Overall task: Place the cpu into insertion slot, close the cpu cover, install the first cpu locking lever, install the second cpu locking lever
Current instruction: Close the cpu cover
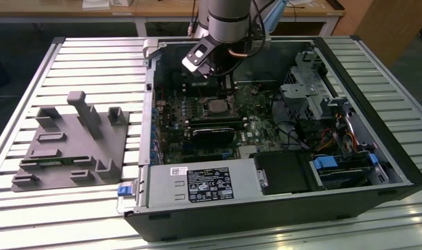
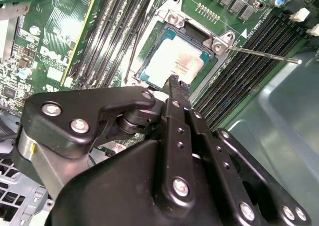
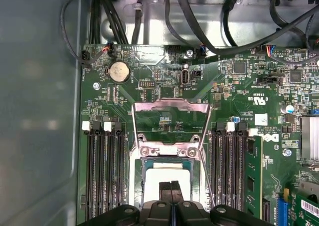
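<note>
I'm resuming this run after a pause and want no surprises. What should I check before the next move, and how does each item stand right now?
1. cpu in the insertion slot: lies inside it and looks flat. Ok.
2. cpu cover closed: it stands open, swung back off the slot. Not ok.
3. locking lever latched: the thin rod sticks out free beside the slot. Not ok.
4. end effector empty: fingers together, nothing between them. Ok.
5. End effector tip clear of the cpu: it is at the cpu's edge in both wrist views, touching or not. Cannot tell.
</note>
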`<state>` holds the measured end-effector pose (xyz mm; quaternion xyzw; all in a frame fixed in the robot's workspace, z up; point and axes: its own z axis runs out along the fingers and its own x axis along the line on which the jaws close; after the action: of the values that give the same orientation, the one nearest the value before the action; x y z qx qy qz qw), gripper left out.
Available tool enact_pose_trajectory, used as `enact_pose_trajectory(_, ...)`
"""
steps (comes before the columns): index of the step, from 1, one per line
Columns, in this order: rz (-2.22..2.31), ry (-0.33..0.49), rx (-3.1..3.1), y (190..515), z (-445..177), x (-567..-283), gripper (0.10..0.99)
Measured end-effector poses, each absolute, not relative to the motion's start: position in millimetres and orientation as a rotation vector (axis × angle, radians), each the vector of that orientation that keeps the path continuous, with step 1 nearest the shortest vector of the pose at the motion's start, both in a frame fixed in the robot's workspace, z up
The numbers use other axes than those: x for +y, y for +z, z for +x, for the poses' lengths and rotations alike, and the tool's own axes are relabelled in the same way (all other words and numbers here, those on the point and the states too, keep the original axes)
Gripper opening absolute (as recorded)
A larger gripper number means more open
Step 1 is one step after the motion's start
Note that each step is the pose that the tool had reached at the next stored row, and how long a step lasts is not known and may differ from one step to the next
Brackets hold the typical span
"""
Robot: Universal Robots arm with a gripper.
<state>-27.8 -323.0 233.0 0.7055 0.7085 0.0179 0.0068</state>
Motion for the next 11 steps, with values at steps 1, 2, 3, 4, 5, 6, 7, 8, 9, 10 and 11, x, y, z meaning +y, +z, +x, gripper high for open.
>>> enact_pose_trajectory(1,2.207,0.056,2.216,234.3,-27.8,-323.0,0.106)
enact_pose_trajectory(2,2.207,0.056,2.216,234.4,-27.8,-323.0,0.106)
enact_pose_trajectory(3,2.207,0.056,2.216,234.5,-27.8,-323.0,0.106)
enact_pose_trajectory(4,2.207,0.056,2.216,234.6,-27.8,-323.0,0.106)
enact_pose_trajectory(5,2.207,0.056,2.216,234.7,-27.8,-323.0,0.106)
enact_pose_trajectory(6,2.207,0.056,2.216,234.8,-27.8,-323.0,0.106)
enact_pose_trajectory(7,2.207,0.056,2.216,234.9,-27.8,-323.0,0.106)
enact_pose_trajectory(8,2.207,0.056,2.216,234.9,-27.8,-323.0,0.106)
enact_pose_trajectory(9,2.207,0.056,2.216,235.0,-27.8,-323.0,0.106)
enact_pose_trajectory(10,2.207,0.056,2.216,235.1,-27.8,-323.0,0.106)
enact_pose_trajectory(11,2.207,0.055,2.216,235.9,-27.8,-323.1,0.106)
